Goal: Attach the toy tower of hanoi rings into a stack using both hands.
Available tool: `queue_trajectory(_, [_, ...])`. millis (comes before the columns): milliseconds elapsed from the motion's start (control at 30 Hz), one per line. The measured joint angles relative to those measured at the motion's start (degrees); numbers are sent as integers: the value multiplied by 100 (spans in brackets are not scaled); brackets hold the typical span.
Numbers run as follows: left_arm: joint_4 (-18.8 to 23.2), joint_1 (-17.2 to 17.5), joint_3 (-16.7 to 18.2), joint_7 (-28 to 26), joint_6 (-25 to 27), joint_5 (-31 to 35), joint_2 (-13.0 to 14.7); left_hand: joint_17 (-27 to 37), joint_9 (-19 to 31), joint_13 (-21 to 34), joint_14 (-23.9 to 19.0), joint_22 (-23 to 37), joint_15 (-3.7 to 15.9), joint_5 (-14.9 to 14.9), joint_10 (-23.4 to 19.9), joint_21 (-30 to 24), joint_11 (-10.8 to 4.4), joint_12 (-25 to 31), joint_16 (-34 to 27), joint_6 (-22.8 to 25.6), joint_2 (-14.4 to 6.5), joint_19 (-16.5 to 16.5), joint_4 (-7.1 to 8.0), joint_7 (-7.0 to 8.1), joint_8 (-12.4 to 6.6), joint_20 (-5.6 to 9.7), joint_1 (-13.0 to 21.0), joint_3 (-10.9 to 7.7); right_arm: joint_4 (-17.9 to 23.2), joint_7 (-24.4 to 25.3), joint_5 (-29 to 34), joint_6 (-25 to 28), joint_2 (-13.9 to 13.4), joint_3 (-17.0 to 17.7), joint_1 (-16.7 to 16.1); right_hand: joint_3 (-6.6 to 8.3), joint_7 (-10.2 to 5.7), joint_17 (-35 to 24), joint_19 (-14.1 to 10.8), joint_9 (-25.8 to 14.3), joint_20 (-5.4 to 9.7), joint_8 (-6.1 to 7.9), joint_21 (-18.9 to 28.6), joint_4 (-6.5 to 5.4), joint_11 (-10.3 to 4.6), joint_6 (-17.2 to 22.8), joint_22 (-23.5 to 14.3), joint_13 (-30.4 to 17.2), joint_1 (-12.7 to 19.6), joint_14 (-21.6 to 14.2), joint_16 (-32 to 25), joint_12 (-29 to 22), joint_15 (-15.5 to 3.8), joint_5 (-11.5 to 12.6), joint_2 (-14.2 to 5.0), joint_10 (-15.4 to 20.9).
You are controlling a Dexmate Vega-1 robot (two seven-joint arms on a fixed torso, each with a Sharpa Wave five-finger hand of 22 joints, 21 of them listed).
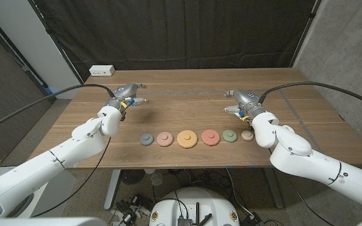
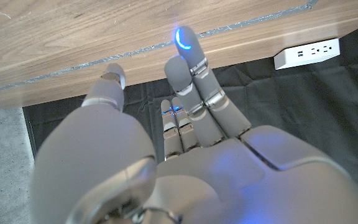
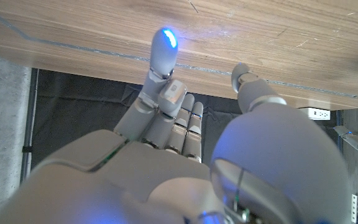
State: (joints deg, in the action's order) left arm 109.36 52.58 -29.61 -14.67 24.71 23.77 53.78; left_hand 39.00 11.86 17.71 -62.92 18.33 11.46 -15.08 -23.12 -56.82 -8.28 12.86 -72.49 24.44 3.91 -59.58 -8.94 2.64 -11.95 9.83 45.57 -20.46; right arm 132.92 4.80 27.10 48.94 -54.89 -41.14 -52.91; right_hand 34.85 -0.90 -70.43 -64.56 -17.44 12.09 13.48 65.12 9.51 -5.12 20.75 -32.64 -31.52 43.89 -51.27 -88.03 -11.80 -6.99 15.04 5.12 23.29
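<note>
Rings: six toy tower of hanoi rings lie in a row near the front edge of the wooden table, each apart from its neighbour, none stacked on another.
Row, from the robot's left: we see a small grey ring, a peach ring, a large orange ring, a red-pink ring, a green ring and a small pale pink ring.
Left hand: our left hand hangs over the table behind the row, well apart from the grey ring; its fingers are parted, some reaching forward, and it holds nothing.
Right hand: our right hand hovers behind the green and pale pink rings, near them but not touching; fingers loosely apart, nothing in them.
Wrist views: each looks along the palm of its own hand, one fingertip lit blue, the table edge beyond the fingers.
Done: nothing, as far as we can judge; no ring sits on another.
Left: all of it. We judge the orange ring, the widest, to be the base, with the others to be brought onto it in order of size.
Also there: a white power strip at the table's far edge.
</note>
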Motion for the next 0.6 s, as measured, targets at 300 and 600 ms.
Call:
queue_trajectory(300, [-52,17,17,-55,-69,-31,-9,-28,0,0,0,-27,0,0,0,0,0,0,0,0,0,0,-16,0,0,0,0,16,148,-38,11,-153,-85,78,-174,0,-1,0,23,0,18,0,0,0,11,-61,19,-22,0,0,0,0,-1,0,0,-50])
queue_trajectory(600, [-135,3,16,-95,-99,-41,-83,-23,0,-1,-1,-26,0,0,0,-43,0,0,-22,0,-1,-1,-22,0,0,0,1,25,269,-258,202,-293,-157,82,-262,0,73,17,41,-52,0,0,45,0,204,-135,53,-6,-11,42,-9,39,40,-22,70,-199])
